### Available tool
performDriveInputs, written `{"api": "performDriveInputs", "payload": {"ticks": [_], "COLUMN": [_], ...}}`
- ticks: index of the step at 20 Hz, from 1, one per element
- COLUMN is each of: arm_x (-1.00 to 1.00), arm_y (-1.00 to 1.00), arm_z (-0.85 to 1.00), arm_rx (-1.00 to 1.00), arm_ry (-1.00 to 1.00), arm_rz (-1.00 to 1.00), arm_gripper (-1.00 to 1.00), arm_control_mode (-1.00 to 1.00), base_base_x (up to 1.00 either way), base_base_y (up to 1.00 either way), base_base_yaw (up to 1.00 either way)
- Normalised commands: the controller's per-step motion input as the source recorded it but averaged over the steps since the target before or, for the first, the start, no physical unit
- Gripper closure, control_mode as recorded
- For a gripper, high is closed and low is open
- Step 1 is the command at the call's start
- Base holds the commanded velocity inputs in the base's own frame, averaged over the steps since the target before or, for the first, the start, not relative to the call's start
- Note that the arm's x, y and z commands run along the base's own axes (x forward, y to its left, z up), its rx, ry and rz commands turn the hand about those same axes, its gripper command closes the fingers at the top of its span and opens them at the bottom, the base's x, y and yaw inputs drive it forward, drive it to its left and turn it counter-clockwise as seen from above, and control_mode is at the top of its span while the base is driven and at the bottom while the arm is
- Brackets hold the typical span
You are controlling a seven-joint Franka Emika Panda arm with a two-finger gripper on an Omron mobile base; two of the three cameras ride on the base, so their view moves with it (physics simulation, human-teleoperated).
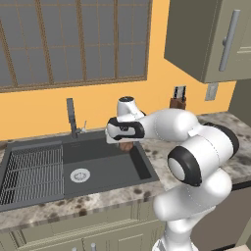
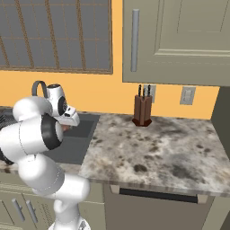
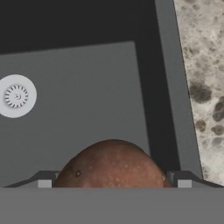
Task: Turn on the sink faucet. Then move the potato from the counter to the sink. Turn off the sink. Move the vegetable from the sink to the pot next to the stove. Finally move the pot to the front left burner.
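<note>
The potato [image 3: 113,164] is brown and speckled, and sits between my gripper's [image 3: 113,184] two fingertips, which press on its sides. My gripper [image 1: 125,142] hangs over the back right part of the dark sink basin [image 1: 103,164], near its right wall. From the left base view the potato [image 1: 126,146] peeks out just under the hand. The faucet [image 1: 71,115] stands upright behind the sink, left of the hand. In the hand view the white drain [image 3: 15,96] lies far below on the basin floor. The hand [image 2: 67,120] also appears beside the counter edge.
A ribbed drying rack [image 1: 30,172] fills the sink's left part. Speckled stone counter [image 2: 152,148] runs to the right, with a wooden knife block [image 2: 143,110] against the orange wall. Wall cabinets [image 2: 179,40] hang above the counter.
</note>
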Motion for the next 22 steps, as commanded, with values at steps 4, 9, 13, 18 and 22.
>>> {"api": "performDriveInputs", "payload": {"ticks": [4,9,13,18,22], "arm_x": [-0.09,0.00,0.00,0.00,0.00], "arm_y": [0.02,0.00,0.00,0.00,0.00], "arm_z": [0.00,0.00,0.00,0.00,0.00], "arm_rx": [0.00,0.00,0.00,0.00,0.00], "arm_ry": [0.00,0.00,0.00,0.00,0.00], "arm_rz": [0.00,0.00,0.00,0.00,0.00], "arm_gripper": [1.00,1.00,1.00,1.00,1.00], "arm_control_mode": [-1.00,-1.00,-1.00,-1.00,1.00], "base_base_x": [0.00,0.00,0.00,0.00,0.00], "base_base_y": [0.00,0.00,0.00,0.00,0.00], "base_base_yaw": [0.00,0.00,0.00,0.00,0.00]}}
